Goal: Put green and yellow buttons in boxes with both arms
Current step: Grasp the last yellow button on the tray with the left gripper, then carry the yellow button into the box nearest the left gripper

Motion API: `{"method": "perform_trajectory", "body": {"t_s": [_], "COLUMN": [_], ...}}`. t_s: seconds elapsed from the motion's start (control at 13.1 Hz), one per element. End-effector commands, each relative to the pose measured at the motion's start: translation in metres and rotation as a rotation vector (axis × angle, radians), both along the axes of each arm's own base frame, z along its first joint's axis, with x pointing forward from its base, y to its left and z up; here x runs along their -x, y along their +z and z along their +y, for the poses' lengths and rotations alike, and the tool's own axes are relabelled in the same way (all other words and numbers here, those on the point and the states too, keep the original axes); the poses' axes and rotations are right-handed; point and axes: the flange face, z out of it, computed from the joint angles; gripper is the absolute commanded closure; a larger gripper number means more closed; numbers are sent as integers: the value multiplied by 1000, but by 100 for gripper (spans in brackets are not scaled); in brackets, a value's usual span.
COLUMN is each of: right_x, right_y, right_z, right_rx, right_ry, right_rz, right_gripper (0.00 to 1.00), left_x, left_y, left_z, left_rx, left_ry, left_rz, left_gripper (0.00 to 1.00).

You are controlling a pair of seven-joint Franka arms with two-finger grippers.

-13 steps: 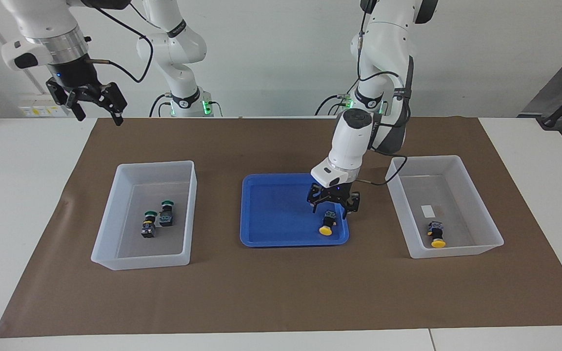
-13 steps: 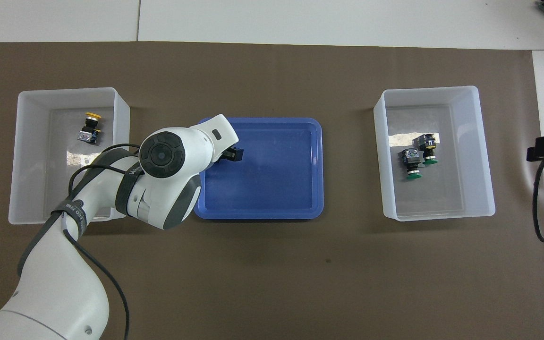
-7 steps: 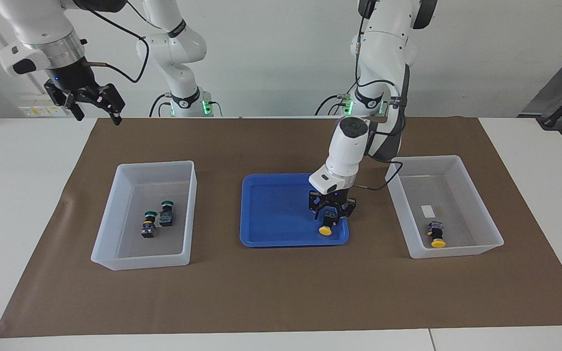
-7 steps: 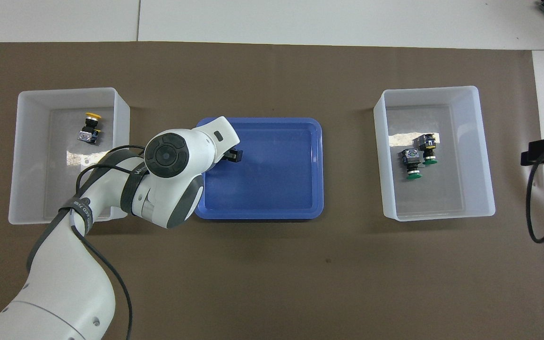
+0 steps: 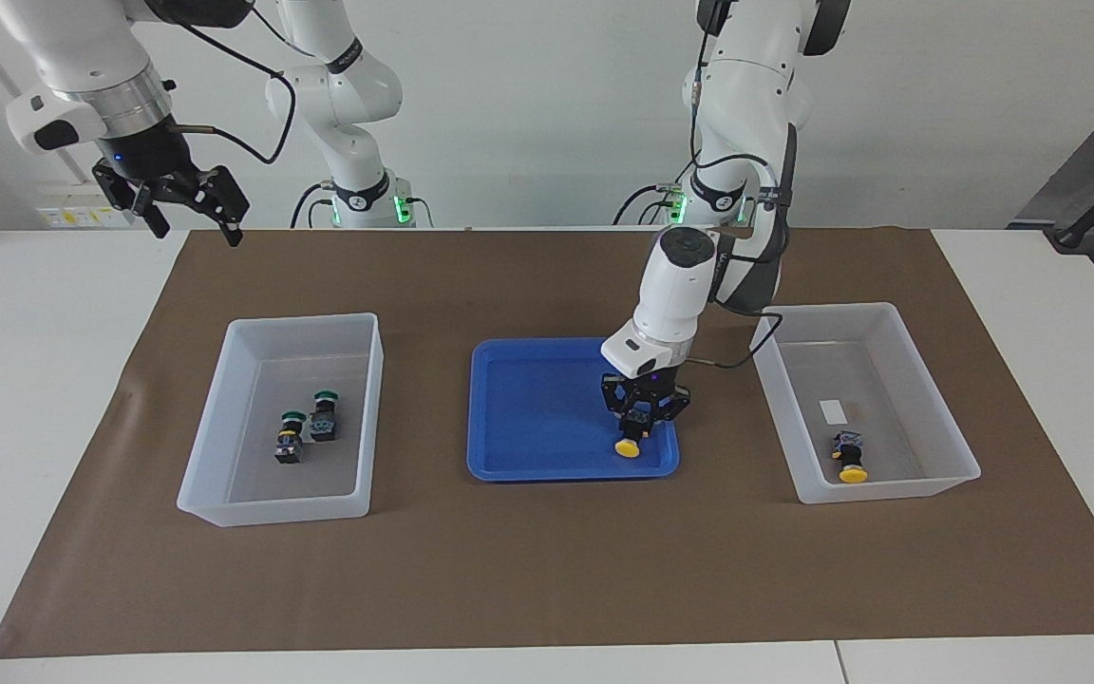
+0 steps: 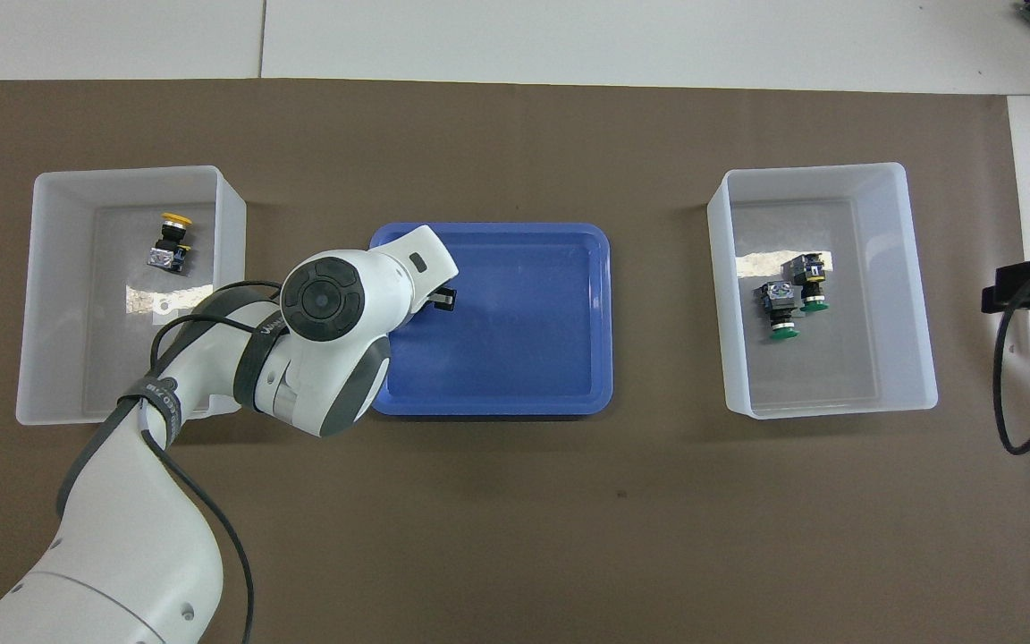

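Since a second ago the left gripper has stayed low in the blue tray at frame centre and drawn its fingers together; they now pinch the black body of a yellow button, whose yellow cap points toward the bottom of the frame, close above the tray floor near the tray's lower right corner. Whether the cap touches the floor cannot be told. In the overhead view the left arm's wrist covers this button; only a dark fingertip shows past it. Right gripper hangs in the upper left of the facing view, over the upper left corner of the brown mat, shifted slightly since the earlier frame, jaws spread wide and holding nothing; this arm waits. Box at centre right holds the second yellow button at its lower end, below a white label. Box at centre left holds two green buttons lying side by side mid-floor, just beside each other.
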Motion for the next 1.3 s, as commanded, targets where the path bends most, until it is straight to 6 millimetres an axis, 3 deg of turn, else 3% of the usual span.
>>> {"method": "perform_trajectory", "body": {"t_s": [0.0, 0.31, 0.54, 0.69, 0.92, 1.07, 1.23], "right_x": [2, 3, 3, 5, 5, 5, 5], "right_y": [1, 2, 4, 3, 3, 3, 3], "right_z": [0, 1, 1, 1, 1, 1, 1], "right_rx": [18, 21, 21, 20, 20, 20, 20], "right_ry": [44, 53, 54, 54, 52, 52, 52], "right_rz": [3, 8, 4, 11, 16, 14, 16], "right_gripper": [0, 0, 0, 0, 0, 0, 0], "left_x": [-1, -26, -36, -37, -27, -18, -21], "left_y": [58, 87, 86, 85, 74, 52, 32], "left_z": [54, 152, 227, 267, 298, 297, 289], "left_rx": [3, 9, -15, -30, -67, -86, -89], "left_ry": [81, 246, 302, 321, 260, 197, 180], "left_rz": [-6, -28, -34, -34, -8, 28, 44], "left_gripper": [100, 100, 100, 100, 100, 100, 100]}}
